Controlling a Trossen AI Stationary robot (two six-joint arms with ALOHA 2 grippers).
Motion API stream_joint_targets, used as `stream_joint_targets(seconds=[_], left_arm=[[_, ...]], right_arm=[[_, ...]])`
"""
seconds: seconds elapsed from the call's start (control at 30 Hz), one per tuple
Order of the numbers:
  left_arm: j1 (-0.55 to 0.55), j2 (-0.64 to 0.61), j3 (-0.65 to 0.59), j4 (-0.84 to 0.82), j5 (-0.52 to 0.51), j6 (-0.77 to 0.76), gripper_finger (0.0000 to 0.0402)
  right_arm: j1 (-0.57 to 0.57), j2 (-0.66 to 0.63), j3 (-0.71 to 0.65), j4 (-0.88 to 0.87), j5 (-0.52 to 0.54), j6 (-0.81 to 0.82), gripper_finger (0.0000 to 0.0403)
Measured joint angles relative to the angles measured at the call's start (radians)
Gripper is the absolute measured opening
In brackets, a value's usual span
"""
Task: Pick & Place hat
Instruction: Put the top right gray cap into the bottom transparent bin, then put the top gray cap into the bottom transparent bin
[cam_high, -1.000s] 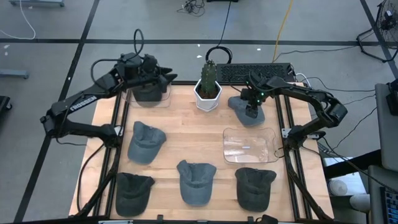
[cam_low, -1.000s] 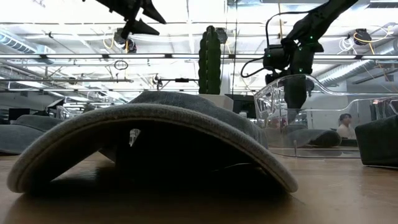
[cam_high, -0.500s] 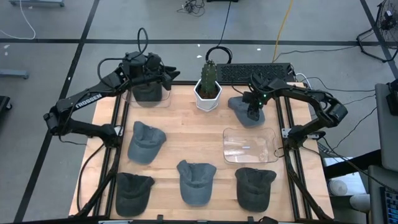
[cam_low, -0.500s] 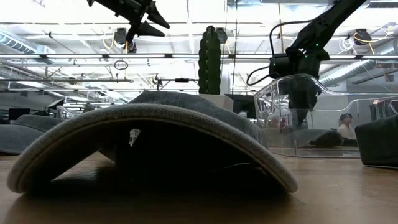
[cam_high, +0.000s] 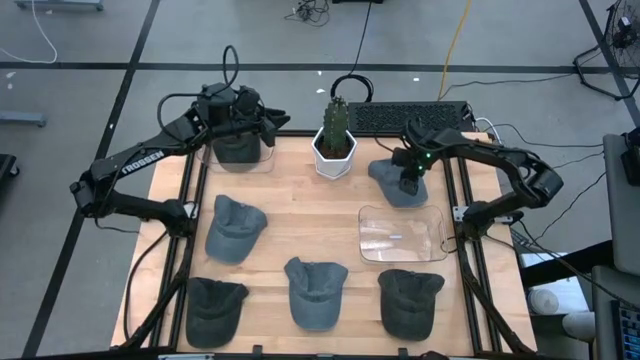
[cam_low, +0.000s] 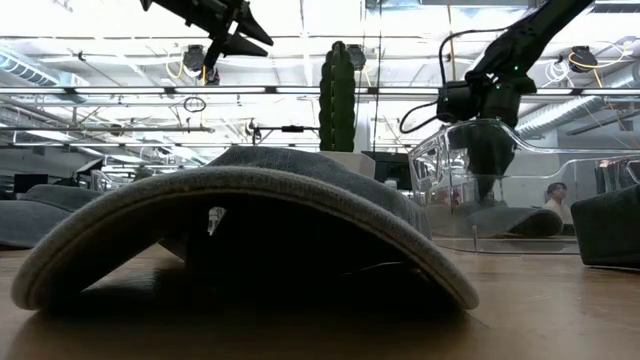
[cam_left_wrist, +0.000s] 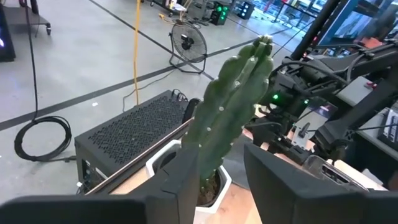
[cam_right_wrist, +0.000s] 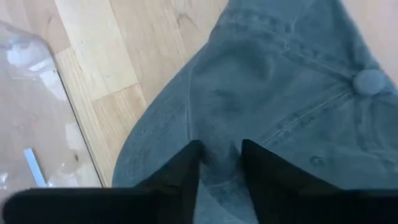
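Note:
A grey hat (cam_high: 390, 180) lies crown up on the wooden table at the far right, next to the potted cactus (cam_high: 335, 138). My right gripper (cam_high: 408, 183) stands on it, fingers pointing down, closing over its cloth (cam_right_wrist: 219, 152). An empty clear tray (cam_high: 372, 250) lies just nearer than this hat. My left gripper (cam_high: 270, 120) hovers open high over the far left corner, above a second clear tray (cam_high: 212, 160) holding a dark hat (cam_high: 237, 150). In the left wrist view its fingers (cam_left_wrist: 221, 149) hold nothing, and the cactus (cam_left_wrist: 230, 112) shows beyond them. My right gripper is closing its two fingers over the hat's crown cloth (cam_right_wrist: 217, 134), near the lower edge of the crown and away from the top button (cam_right_wrist: 370, 81). The fingers come from above, pointing down. The hat rests on the table.
Several more hats lie on the table: one at mid left (cam_high: 235, 228) and three along the near edge (cam_high: 215, 308), (cam_high: 315, 292), (cam_high: 410, 300). The middle one fills the low view's foreground (cam_low: 240, 230). A black perforated box sits behind the far edge.
My left gripper has barely moved above the far left tray. My right gripper has shifted slightly toward the right edge over the grey hat, which stays on the table.

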Motion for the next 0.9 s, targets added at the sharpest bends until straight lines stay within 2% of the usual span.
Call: stream_joint_targets(seconds=[0.13, 0.2, 0.33, 0.5, 0.7, 0.77, 0.9], left_arm=[[-0.001, 0.0, 0.0, -0.004, 0.012, -0.001, 0.0125], [-0.001, 0.0, 0.0, -0.016, 0.026, -0.001, 0.0123], [-0.002, -0.003, 0.0, -0.045, 0.028, 0.003, 0.0124], [-0.001, -0.003, 0.0, -0.072, 0.041, 0.007, 0.0122], [-0.001, -0.003, 0.0, -0.08, 0.085, 0.012, 0.0123], [-0.001, -0.003, 0.0, -0.085, 0.107, 0.016, 0.0122], [-0.001, -0.003, 0.0, -0.094, 0.127, 0.006, 0.0126]], right_arm=[[0.0, -0.027, 0.0, -0.011, -0.002, 0.03, 0.0014], [0.0, -0.041, 0.0, -0.033, -0.013, 0.033, 0.0009], [0.001, -0.075, 0.0, -0.037, 0.027, 0.065, 0.0042], [-0.004, -0.115, 0.0, -0.036, 0.03, -0.029, 0.011], [-0.024, -0.083, -0.017, -0.038, 0.031, -0.153, 0.0198], [-0.035, -0.06, -0.032, -0.028, 0.024, -0.137, 0.0212], [-0.043, -0.023, -0.051, 0.013, -0.065, -0.086, 0.0216]])
